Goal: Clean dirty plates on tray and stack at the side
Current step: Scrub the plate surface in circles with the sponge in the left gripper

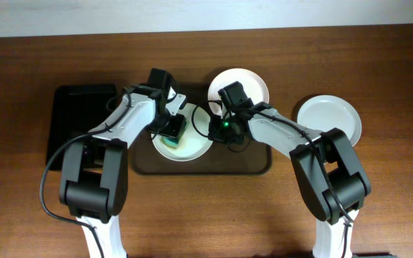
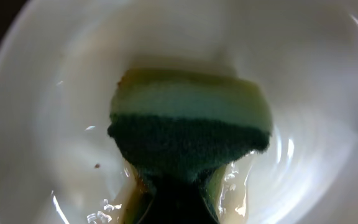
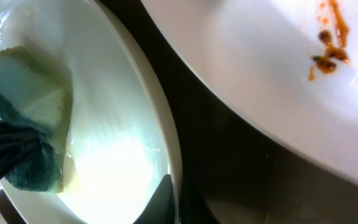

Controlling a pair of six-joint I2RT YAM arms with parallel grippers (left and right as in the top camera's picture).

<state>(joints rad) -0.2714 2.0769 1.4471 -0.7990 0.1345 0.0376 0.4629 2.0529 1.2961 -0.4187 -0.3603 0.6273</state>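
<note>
While first plate (image 1: 328, 118) lies clean aside, left jaws clench sponge (image 2: 191, 134) on second plate (image 1: 192, 149), right jaws pinch its rim; third plate (image 1: 253, 82) stained.

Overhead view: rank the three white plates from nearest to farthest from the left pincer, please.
1. Sponged plate: directly under the left pincer and its sponge, on the tray's left half.
2. Stained plate: behind and to the right, at the tray's back edge.
3. Right-hand plate: off the tray, on the table, far right.
</note>
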